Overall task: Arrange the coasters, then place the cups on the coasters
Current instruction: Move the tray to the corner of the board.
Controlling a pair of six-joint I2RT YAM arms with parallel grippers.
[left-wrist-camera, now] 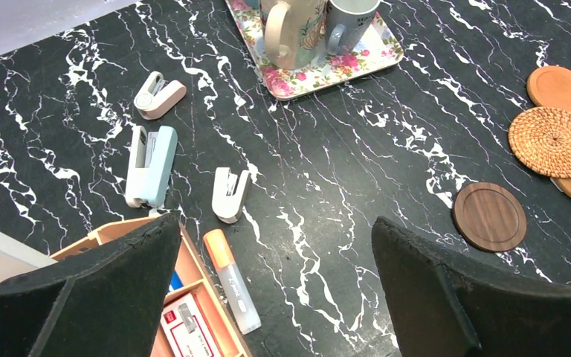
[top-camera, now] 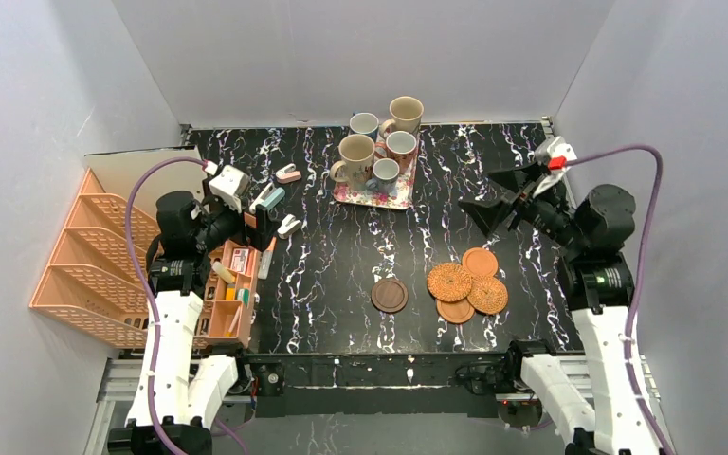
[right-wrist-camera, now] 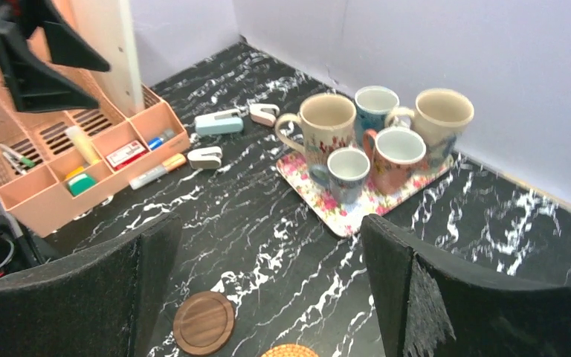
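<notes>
The right gripper [top-camera: 500,197] stands high over the right half of the table [top-camera: 341,246], its jaws spread wide and nothing between them. The left gripper [left-wrist-camera: 275,223] is also wide open and empty, at the left side near the desk organiser [top-camera: 232,294].

In the top view, the four orange coasters [top-camera: 449,282] lie in one tight group, touching or partly overlapping each other, at about 6 o'clock from the right gripper, on its near side toward the arm's base. The dark brown coaster [top-camera: 390,295] lies apart from this group, at about 9 o'clock from it and at about 7 o'clock from the right gripper. From the left gripper all the coasters are at about 4 o'clock and well apart, so I judge that the right arm is the nearer one for the first pick. The coasters are round, so no long axis decides the grasp; the overlap in the group does.

The cups [top-camera: 379,152] stand close together on the floral tray [top-camera: 384,198], at about 10 o'clock from the right gripper. No cup is on a coaster yet.
</notes>
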